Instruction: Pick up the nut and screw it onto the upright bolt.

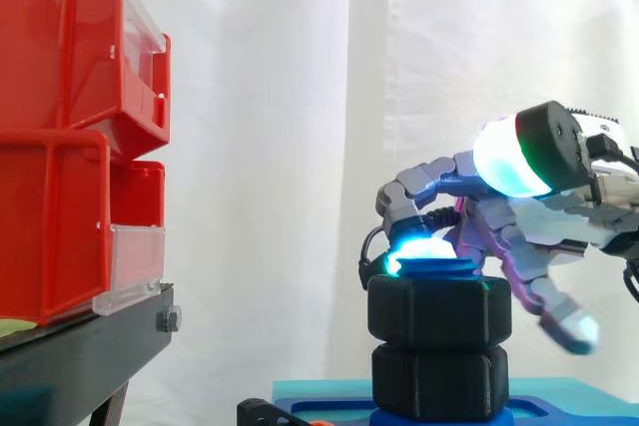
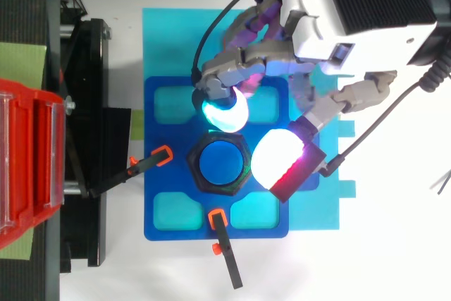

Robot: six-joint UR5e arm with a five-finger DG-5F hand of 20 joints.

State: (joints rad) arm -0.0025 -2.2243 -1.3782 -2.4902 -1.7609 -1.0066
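Hand [image 1: 529,221]: jointed grey and lilac segments with thick rounded pads at the tips, reaching in from the right at the level of the bolt's top. The fingers are curled and loosely fanned, clasping nothing. One cyan-lit pad [image 1: 419,249] bends down and touches the top rim of the upper nut [image 1: 439,311]. A large white pad [image 2: 278,156], magenta along one edge, hangs above the nut's right side. Another pale-tipped finger droops to the right of the nut, apart from it

Upper nut: black, matt, a chunky hexagon with softened corners, seated on the upright bolt [image 2: 220,163] near its top

Bolt: blue plastic, coarse thread showing just above the nut; seen from overhead, its flat round end sits inside the black ring

Lower nut [image 1: 439,381]: the same black hexagon, directly beneath the upper one and touching it

Fixture plate [image 2: 169,135]: dark blue, rectangular, with rounded teal recesses towards its corners; the bolt stands at its middle. One black clamp with an orange end [image 2: 163,155] lies at its left side, a second clamp [image 2: 216,218] at its lower edge in the top view

Mat [image 2: 169,40]: teal, flat, under the plate

Red bins [image 1: 60,147]: glossy plastic with clear fronts, stacked on a black stand [image 1: 80,356] at the left, well apart from the bolt

Curtain [image 1: 300,97]: white, in soft vertical folds
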